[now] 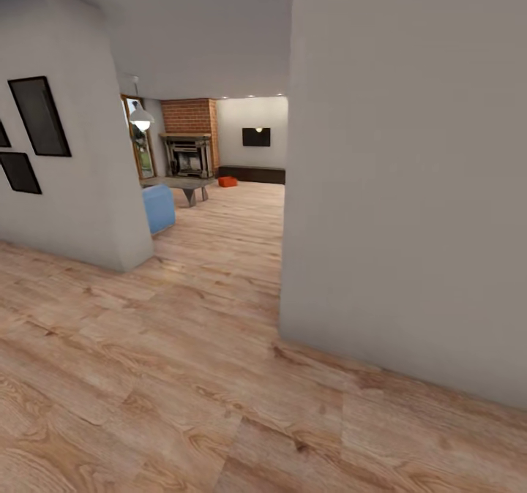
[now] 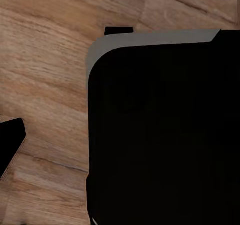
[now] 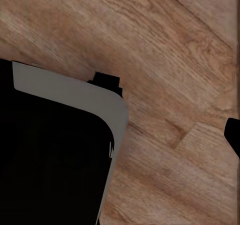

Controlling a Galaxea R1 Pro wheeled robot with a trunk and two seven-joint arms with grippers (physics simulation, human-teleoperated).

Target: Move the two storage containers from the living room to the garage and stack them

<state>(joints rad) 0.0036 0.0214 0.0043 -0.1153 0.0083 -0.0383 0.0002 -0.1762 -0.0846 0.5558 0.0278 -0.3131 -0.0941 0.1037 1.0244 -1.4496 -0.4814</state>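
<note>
Far down the hall, in the head view, one red-orange storage container (image 1: 228, 181) sits on the light wood-plank floor of the living room, to the right of the brick fireplace (image 1: 189, 149). It is small at this distance and nothing touches it. The second container is out of view. In the left wrist view one dark fingertip (image 2: 10, 147) pokes in at the frame's edge above the wood floor. The right wrist view likewise has a single dark fingertip (image 3: 234, 137) at its edge. Neither holds anything that I can see.
A grey wall corner (image 1: 285, 259) stands close on the right and another wall (image 1: 88, 186) with dark frames on the left, leaving a passage between. Beyond are a blue sofa (image 1: 158, 208), a low table (image 1: 189, 184) and a pendant lamp (image 1: 141, 118). My black base (image 2: 160, 135) lies below both wrists.
</note>
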